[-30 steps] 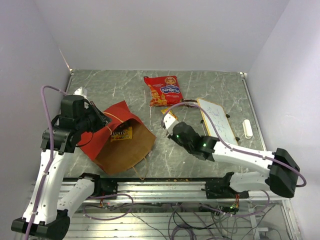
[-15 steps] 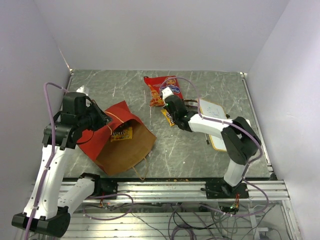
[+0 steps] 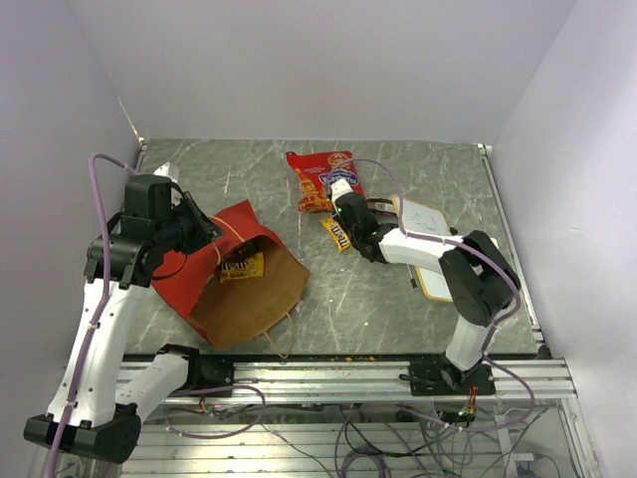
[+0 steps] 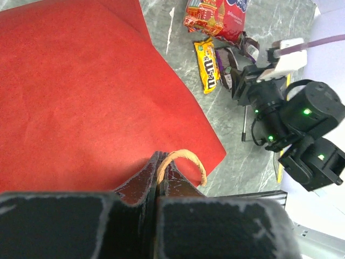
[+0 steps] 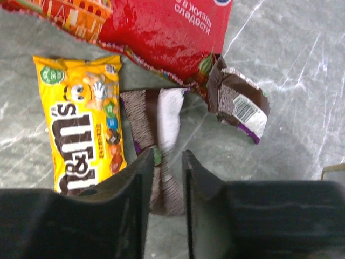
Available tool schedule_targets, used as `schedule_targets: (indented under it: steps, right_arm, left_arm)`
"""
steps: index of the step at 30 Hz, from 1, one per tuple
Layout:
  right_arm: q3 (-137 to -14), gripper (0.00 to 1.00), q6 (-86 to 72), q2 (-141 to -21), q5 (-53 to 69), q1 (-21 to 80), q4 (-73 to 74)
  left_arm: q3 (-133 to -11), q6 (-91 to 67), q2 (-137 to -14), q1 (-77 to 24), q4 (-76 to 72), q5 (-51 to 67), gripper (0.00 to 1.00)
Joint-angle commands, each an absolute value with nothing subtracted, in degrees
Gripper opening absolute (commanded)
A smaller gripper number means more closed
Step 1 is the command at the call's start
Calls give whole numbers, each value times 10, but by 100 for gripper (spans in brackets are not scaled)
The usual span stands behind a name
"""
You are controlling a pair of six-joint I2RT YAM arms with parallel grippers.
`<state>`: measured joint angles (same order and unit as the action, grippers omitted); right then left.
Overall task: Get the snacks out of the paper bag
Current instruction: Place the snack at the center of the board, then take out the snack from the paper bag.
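Snacks out on the table: red packet [image 3: 323, 179], yellow packet [image 5: 83, 129] and dark wrappers [image 5: 156, 124], all well right of the paper bag [image 3: 239, 304]. A second yellow packet [image 3: 242, 267] waits in the bag's mouth. My right gripper [image 5: 167, 172] stands slightly parted over one wrapper, and my left gripper [image 4: 159, 183] pinches the bag's handle.

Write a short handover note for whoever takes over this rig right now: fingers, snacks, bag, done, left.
Left gripper: fingers shut on the handle of the large red paper bag, whose mouth is open.
Right gripper: fingers slightly parted over a dark brown wrapper.
Done: large red crinkly packet, small yellow packet, that wrapper and a second dark wrapper lie on the grey marbled table.
Left: another yellow packet inside the bag.
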<state>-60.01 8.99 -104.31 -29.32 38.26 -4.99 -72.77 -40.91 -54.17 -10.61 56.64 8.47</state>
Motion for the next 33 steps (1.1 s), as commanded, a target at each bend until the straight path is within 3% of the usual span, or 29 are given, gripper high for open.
schedule_targets:
  steps: [1, 9, 15, 23, 33]
  right_arm:
    - [-594, 38, 77, -967, -240, 381, -27]
    - [-583, 53, 31, -887, -128, 394, 32]
    - [-492, 57, 32, -779, -85, 499, 28]
    - [-475, 57, -39, -698, -84, 632, 18]
    - [-547, 65, 199, -823, -42, 750, -61]
  left_arm:
    - [-716, -413, -537, -107, 543, 105, 7]
    - [-699, -419, -547, -107, 521, 124, 7]
    - [-691, -425, -547, -107, 500, 147, 7]
    - [-696, -395, -551, -107, 517, 144, 7]
    - [-732, -389, -564, -107, 529, 170, 7]
